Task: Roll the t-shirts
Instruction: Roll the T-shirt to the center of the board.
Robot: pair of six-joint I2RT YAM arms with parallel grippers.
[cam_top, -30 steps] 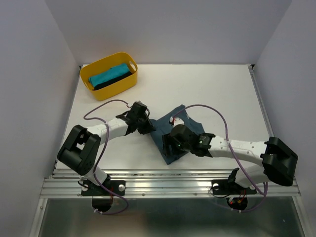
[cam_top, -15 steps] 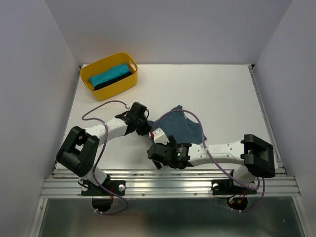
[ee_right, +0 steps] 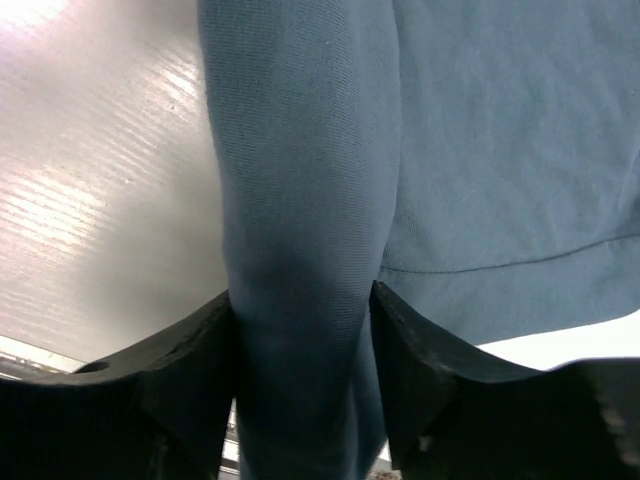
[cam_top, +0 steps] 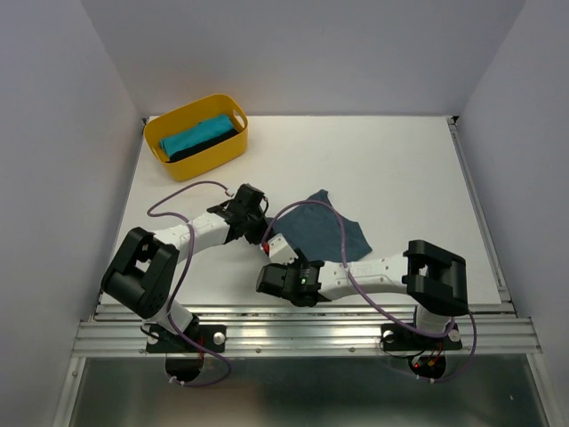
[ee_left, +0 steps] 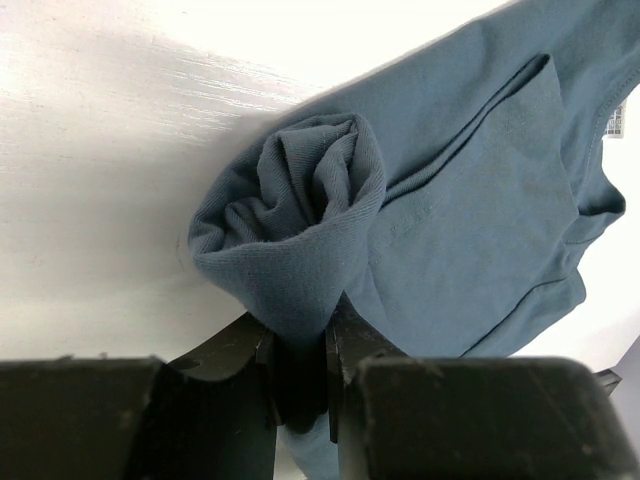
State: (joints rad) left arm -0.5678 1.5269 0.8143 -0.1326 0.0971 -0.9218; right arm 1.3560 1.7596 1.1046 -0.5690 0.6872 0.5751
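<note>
The slate-blue t-shirt [cam_top: 327, 229] lies partly flat on the white table [cam_top: 400, 169], and its near-left edge is rolled into a tube. My left gripper [cam_top: 259, 233] is shut on one end of that roll; the left wrist view shows the spiral end [ee_left: 300, 215] pinched in the gripper [ee_left: 300, 335]. My right gripper [cam_top: 270, 281] is closing around the other part of the roll [ee_right: 300, 200], with the flat cloth [ee_right: 510, 140] spreading to the right. A turquoise tee [cam_top: 196, 134] and a black tee [cam_top: 212, 145] lie rolled in the yellow basket [cam_top: 158, 135].
The yellow basket stands at the table's far left corner. Purple cables loop over both arms and across the shirt [cam_top: 342, 233]. The table's near edge and metal rail [cam_top: 302, 331] run just on the near side of the right gripper. Grey walls enclose three sides.
My right gripper has turned almost in place with the shirt's edge in it. Less flat cloth shows now. The left gripper has barely moved.
</note>
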